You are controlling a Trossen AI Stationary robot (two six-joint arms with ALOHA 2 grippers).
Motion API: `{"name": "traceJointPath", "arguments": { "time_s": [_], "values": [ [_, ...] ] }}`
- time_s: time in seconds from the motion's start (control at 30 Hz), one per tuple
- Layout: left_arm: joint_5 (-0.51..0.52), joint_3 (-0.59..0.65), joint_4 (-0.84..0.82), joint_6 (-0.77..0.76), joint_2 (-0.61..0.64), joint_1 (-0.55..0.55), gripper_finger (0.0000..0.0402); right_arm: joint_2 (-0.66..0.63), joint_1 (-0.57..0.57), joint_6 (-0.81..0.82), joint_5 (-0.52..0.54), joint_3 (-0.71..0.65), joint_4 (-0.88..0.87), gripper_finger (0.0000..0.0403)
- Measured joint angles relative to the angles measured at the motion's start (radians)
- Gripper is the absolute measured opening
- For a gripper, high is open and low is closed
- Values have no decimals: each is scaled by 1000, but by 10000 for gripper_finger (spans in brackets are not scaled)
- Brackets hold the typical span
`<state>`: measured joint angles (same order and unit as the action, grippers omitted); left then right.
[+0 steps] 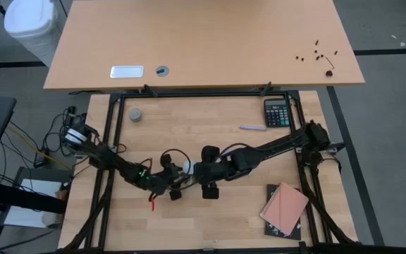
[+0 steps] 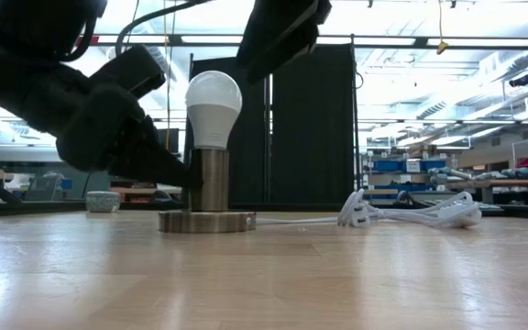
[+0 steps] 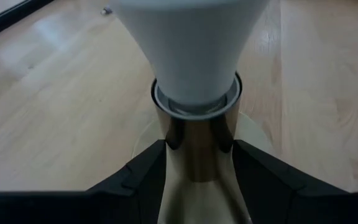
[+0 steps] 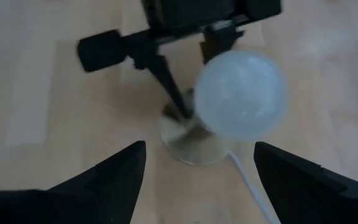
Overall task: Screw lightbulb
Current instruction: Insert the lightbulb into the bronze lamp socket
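Note:
The white lightbulb (image 2: 214, 103) stands upright in the top of a brass lamp post (image 2: 214, 179), which rises from a round silvery disc base (image 2: 207, 221) on the wooden table. My left gripper (image 2: 183, 174) is at the post, shut on it below the bulb. My right gripper (image 4: 194, 180) is open and hovers above the bulb (image 4: 241, 93), its fingers spread wide and clear of it. In the high view the bulb (image 1: 184, 166) lies between the two grippers near the table's middle. My left gripper pinches the brass post (image 3: 194, 155) between its two fingers (image 3: 145, 171), just under the socket rim. The fingers come in about level, across the upright post. The post stands upright with its disc base on the table.
A white cord (image 2: 411, 213) lies coiled on the table right of the base in the low view. A calculator (image 1: 277, 111), a pen (image 1: 252, 128) and a small grey cap (image 1: 136, 113) lie toward the far edge. A pink notebook (image 1: 285, 208) lies near right.

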<state>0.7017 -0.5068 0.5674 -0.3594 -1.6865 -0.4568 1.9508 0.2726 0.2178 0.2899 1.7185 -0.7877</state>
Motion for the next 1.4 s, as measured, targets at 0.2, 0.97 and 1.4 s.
{"name": "traceJointPath", "arguments": {
  "time_s": [0.2, 0.97, 1.4],
  "values": [
    [8, 0, 93, 10, -64, 0, 188, 59, -35, -43, -12, 155, -152, 309],
    [45, 0, 148, 14, -76, 12, 188, 78, -75, -165, -74, 181, -211, 354],
    [47, 0, 203, 40, -76, 14, 188, 125, -87, -232, -78, 180, -119, 397]
  ]
}}
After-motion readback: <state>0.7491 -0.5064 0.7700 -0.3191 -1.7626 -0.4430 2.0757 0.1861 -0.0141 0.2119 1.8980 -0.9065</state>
